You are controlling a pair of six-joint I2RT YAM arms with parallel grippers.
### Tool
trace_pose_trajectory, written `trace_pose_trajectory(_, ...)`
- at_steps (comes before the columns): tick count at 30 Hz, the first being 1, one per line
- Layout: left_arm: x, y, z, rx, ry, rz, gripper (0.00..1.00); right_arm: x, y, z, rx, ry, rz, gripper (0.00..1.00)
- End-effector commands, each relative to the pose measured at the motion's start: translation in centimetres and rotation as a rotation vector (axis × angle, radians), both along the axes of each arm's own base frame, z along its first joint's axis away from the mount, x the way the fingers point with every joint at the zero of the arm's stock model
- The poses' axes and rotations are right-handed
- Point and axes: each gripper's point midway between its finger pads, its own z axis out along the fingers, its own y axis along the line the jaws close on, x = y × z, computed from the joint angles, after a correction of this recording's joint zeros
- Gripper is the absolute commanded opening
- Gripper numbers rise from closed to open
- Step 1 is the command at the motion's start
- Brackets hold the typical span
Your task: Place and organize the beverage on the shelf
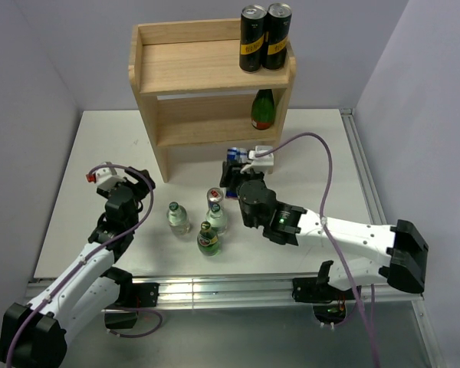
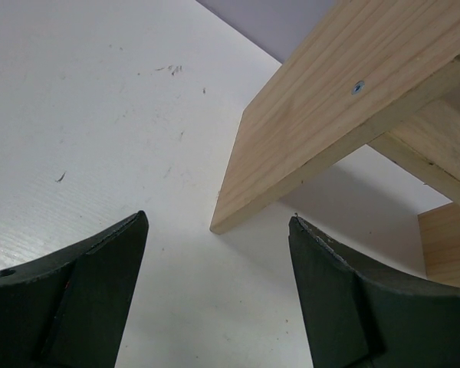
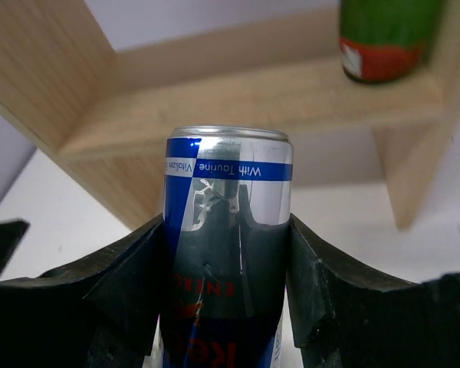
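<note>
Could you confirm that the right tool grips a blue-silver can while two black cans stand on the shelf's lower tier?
No: the black cans stand on the shelf's top board, as the top external view shows. The right tool does grip the blue-silver can.

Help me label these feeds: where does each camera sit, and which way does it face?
Top: above and behind the bases, looking down on table and shelf; left arm and right arm show.
Left wrist: on the left arm, facing the shelf's side panel; open left claw frames it.
Right wrist: on the right arm, facing the lower tier; right claw grips a can.
Shared: top and right wrist both show the can and green bottle.
</note>
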Motion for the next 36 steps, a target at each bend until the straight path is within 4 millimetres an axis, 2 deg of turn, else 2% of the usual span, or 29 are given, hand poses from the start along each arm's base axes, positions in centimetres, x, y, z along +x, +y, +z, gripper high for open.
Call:
trace_pose_trajectory(1,0.3,-0.6,3.4,-0.026,-0.103,-0.028,0.81,2.6,2.4,8.7,0.097,-0.265,0.060,0.00)
trace_pose_trajectory(5,-0.1,-0.6,3.7,-0.033,-0.133,-0.041,0.81,5.6,6.5,11.4,0.032,-0.372,0.168,0.00)
trace_pose_trajectory(6,-0.3,-0.6,4.1,-0.036,-0.149,-0.042,0.81,6.7,8.0,10.3,-0.001,-0.372,0.178,0.00)
trace_pose_trajectory(7,-0.3,-0.5,4.1,-0.037,-0.152,-0.042,0.81,7.4,8.7,12.1,0.010,-0.409,0.174,0.00)
trace_pose_trajectory(10,-0.4,-0.5,4.3,-0.037,-0.165,-0.041,0.81,9.3,11.3,13.2,-0.067,-0.469,0.169,0.00)
trace_pose_trajectory(13,-0.4,-0.4,4.3,-0.036,-0.167,-0.038,0.80,10.4,13.3,14.1,-0.072,-0.510,0.170,0.00)
trace_pose_trajectory(19,-0.3,-0.2,4.1,-0.035,-0.164,-0.024,0.80,12.5,15.3,14.2,-0.073,-0.549,0.149,0.00)
trace_pose_trajectory(21,-0.4,-0.2,4.0,-0.037,-0.165,-0.024,0.80,12.9,15.5,14.5,-0.062,-0.574,0.130,0.00)
trace_pose_trajectory(24,-0.5,0.0,4.0,-0.044,-0.173,-0.013,0.80,14.0,16.7,13.0,-0.074,-0.591,0.112,0.00)
trace_pose_trajectory(27,-0.6,0.2,4.0,-0.046,-0.177,0.000,0.80,14.3,16.7,13.8,-0.042,-0.641,0.080,0.00)
trace_pose_trajectory(30,-0.6,0.3,3.9,-0.047,-0.180,0.003,0.80,15.2,17.5,12.5,-0.058,-0.660,0.061,0.00)
trace_pose_trajectory(33,-0.6,0.3,3.6,-0.046,-0.175,0.007,0.80,16.0,17.5,13.2,-0.036,-0.690,0.015,0.00)
trace_pose_trajectory(36,-0.5,0.3,3.5,-0.041,-0.170,0.010,0.80,17.3,17.7,12.5,-0.037,-0.686,0.011,0.00)
